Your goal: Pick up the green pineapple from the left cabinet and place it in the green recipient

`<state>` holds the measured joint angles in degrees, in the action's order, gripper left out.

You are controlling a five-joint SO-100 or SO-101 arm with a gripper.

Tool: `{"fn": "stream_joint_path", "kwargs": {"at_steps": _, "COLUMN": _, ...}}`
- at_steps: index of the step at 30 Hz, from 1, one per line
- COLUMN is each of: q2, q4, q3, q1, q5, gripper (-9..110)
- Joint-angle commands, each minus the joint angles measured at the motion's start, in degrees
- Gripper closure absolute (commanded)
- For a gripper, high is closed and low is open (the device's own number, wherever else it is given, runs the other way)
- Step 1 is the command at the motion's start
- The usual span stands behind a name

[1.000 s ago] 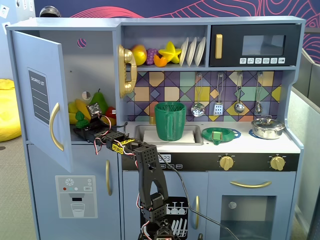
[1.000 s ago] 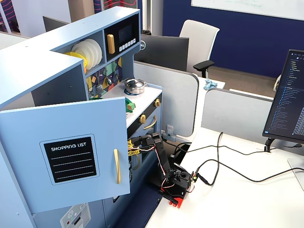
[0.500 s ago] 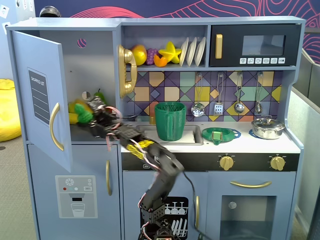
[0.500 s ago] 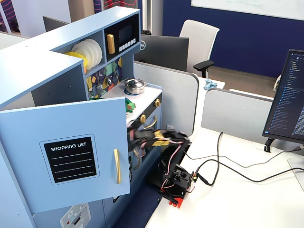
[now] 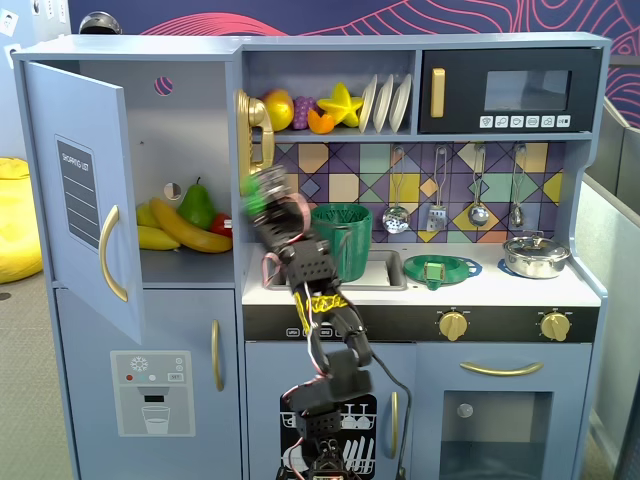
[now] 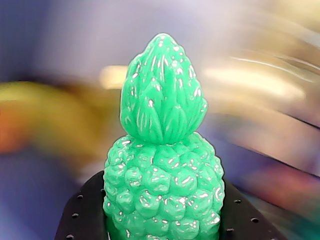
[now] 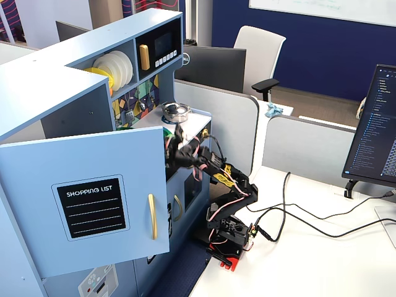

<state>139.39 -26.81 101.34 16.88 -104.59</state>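
Observation:
My gripper is shut on the green pineapple and holds it in the air, just right of the left cabinet's open compartment and left of the green recipient. The picture is blurred around the gripper. In the wrist view the pineapple stands upright, leafy top up, between my two black jaws, with the gripper closed on its lower body. The cabinet door stands wide open. In the other fixed view the arm reaches up to the counter beside the open door.
A banana and a green pear lie inside the cabinet. A flat green lid, a steel pot and a sink are on the counter. Hanging utensils and a fruit shelf are above it.

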Motion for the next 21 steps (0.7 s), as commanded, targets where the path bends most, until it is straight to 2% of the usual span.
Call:
{"fn": "stream_joint_path", "kwargs": {"at_steps": 1, "q2": -6.68, "q4": 4.57, "q3": -7.65, "q1": -10.63, "q5": 4.75, "gripper": 101}}
{"fn": "stream_joint_path", "kwargs": {"at_steps": 13, "q2": -29.71, "q4": 23.73, "q3": -15.73, "q1": -17.14, "q5": 7.47, "gripper": 101}}
{"fn": "stream_joint_path", "kwargs": {"at_steps": 21, "q2": -42.36, "q4": 22.68, "q3": -26.54, "q1": -18.11, "q5": 4.83, "gripper": 101}}
